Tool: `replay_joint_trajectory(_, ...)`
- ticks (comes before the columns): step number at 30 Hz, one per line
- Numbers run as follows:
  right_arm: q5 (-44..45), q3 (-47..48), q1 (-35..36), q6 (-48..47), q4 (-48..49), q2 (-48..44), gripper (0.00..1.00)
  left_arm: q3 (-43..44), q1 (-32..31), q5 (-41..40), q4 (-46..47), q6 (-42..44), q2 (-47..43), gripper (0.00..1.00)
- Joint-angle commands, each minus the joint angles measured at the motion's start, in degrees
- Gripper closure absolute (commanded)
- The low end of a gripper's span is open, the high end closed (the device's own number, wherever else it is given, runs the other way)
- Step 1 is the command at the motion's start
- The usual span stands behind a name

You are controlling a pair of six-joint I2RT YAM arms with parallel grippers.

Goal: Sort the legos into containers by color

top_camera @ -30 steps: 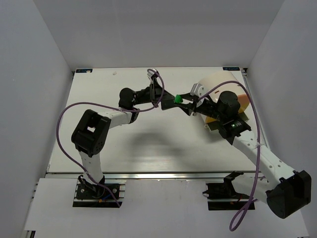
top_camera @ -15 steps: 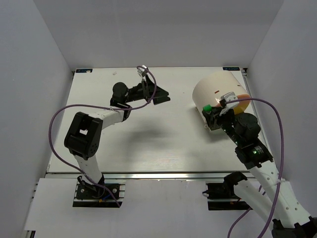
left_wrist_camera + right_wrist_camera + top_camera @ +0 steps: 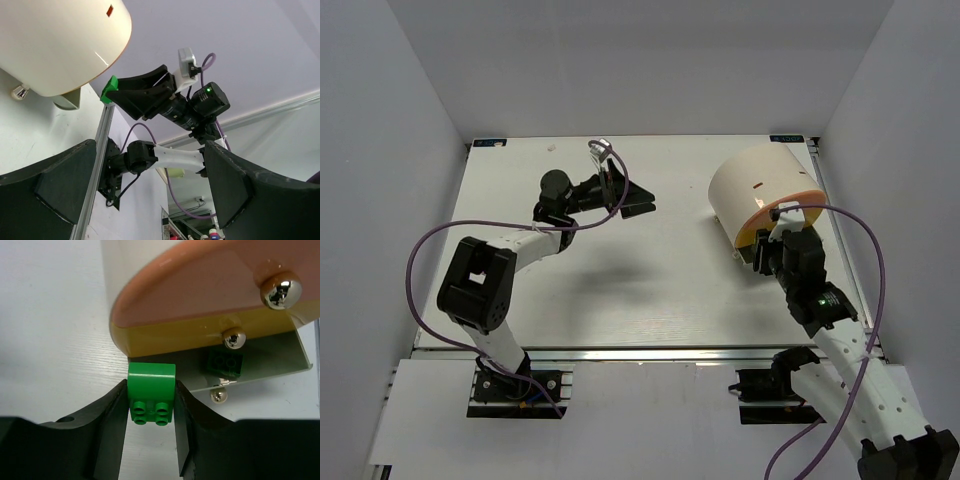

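Observation:
My right gripper (image 3: 151, 407) is shut on a bright green lego (image 3: 151, 385), studs facing the camera, well above the table in front of the tub. The cream-white tub (image 3: 752, 183) lies on its side at the back right, its orange face (image 3: 200, 290) towards the right wrist. Under that face a grey-green tray (image 3: 280, 362) holds a darker green lego (image 3: 223, 363). In the top view the right gripper (image 3: 758, 250) sits at the tub's near edge and the brick is hidden. My left gripper (image 3: 642, 203) is open and empty at mid-table. No purple or orange legos show.
Shiny round knobs (image 3: 276, 290) stick out of the tub's orange face. White walls close in the table on the left, back and right. In the left wrist view the tub (image 3: 55, 40) and the right gripper's green lego (image 3: 109, 89) show beyond my open fingers (image 3: 55, 190).
The right arm has carried the green lego from mid-table round to the tub's orange face and lowered it there. The left gripper has drawn back to the left, open.

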Motion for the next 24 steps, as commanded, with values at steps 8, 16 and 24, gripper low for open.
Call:
replay_joint_trajectory(8, 0.5, -5.6, -2.5, -1.3, 10.2, 0.3, 1.0, -1.6, 0.3, 0.2, -0.2, 2.1, -4.3, 0.02)
replay_joint_trajectory(16, -1.8, -7.4, -3.9, -2.9, 16.0, 2.1, 1.0, -2.1, 0.3, 0.2, -0.9, 2.4, -4.8, 0.02)
replay_joint_trajectory(24, -6.2, -11.1, -5.1, -2.7, 23.1, 1.2, 1.0, -2.2, 0.3, -0.1, -1.0, 2.4, -4.8, 0.02)
